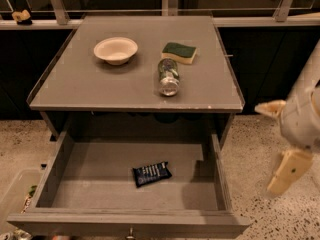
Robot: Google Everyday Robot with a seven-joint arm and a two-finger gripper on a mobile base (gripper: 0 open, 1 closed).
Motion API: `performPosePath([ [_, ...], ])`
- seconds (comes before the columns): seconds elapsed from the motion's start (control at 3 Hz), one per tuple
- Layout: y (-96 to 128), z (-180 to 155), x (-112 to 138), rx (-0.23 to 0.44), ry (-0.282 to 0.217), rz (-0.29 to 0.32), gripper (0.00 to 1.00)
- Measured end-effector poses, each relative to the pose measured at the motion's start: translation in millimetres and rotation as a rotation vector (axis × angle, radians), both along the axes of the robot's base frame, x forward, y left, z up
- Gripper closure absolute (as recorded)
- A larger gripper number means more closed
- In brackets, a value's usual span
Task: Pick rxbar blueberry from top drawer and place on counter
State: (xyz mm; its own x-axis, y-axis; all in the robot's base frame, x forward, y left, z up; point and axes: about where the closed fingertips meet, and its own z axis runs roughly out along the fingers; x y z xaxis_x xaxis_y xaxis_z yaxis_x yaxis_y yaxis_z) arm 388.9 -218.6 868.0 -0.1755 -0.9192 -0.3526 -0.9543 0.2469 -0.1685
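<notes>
The rxbar blueberry [151, 174] is a dark navy wrapper lying flat on the grey bottom of the open top drawer [90, 184], near its middle. The counter [125, 84] is the grey tabletop above the drawer. My gripper [281, 140] hangs at the right edge of the view, outside and to the right of the drawer, a little above counter height. Its two pale fingers [290, 171] stand apart with nothing between them. It is well clear of the bar.
On the counter stand a pale bowl [115, 49], a green-and-yellow sponge [179, 52] and a clear bottle [168, 76] lying on its side. A pale bin [12, 196] sits on the speckled floor left of the drawer. A rail runs behind the counter.
</notes>
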Motion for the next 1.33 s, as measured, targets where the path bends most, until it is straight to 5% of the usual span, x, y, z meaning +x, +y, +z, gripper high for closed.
performPosePath([
  [0.33, 0, -81, -22, 0.165, 0.031, -0.001, 0.00],
  [0.67, 7, -135, -28, 0.366, -0.009, -0.026, 0.00],
  [1.0, 5, -146, -31, 0.429, -0.051, 0.006, 0.00],
  [1.33, 6, -145, -31, 0.426, -0.052, 0.011, 0.00],
])
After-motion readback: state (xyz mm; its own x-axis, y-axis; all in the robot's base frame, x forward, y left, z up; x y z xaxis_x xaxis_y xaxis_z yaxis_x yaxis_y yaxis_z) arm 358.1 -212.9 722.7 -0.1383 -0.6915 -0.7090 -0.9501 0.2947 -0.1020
